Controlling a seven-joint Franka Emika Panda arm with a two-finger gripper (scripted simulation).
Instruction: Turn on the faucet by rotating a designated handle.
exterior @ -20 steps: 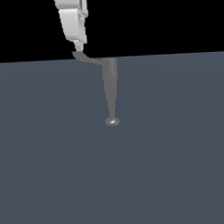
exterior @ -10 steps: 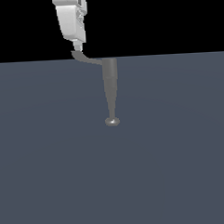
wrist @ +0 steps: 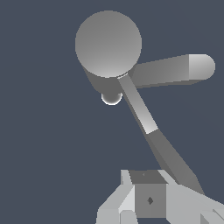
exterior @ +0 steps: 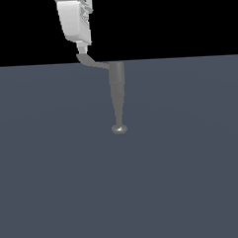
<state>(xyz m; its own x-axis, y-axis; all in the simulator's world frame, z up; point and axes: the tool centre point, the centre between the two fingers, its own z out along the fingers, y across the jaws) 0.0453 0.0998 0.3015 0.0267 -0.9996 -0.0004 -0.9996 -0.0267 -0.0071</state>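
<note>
The grey faucet (exterior: 117, 94) is a tapered column ending in a small shiny knob (exterior: 119, 129). In the wrist view I see its round wide end (wrist: 108, 43), with a thick spout (wrist: 175, 72) jutting out beside it. The thin curved handle (exterior: 92, 63) juts from the wide end toward the exterior view's left. In the wrist view the handle (wrist: 139, 107) runs from the faucet to my fingers. My white gripper (exterior: 84, 47) stands above the handle's flared tip, its fingers together with nothing between them. In the wrist view the gripper (wrist: 149, 176) sits right beside the tip.
A plain dark grey-blue floor (exterior: 183, 177) lies under and around the faucet. Black background fills the space behind my gripper.
My gripper has drifted slightly toward the exterior view's left. The handle and the faucet look almost unchanged.
</note>
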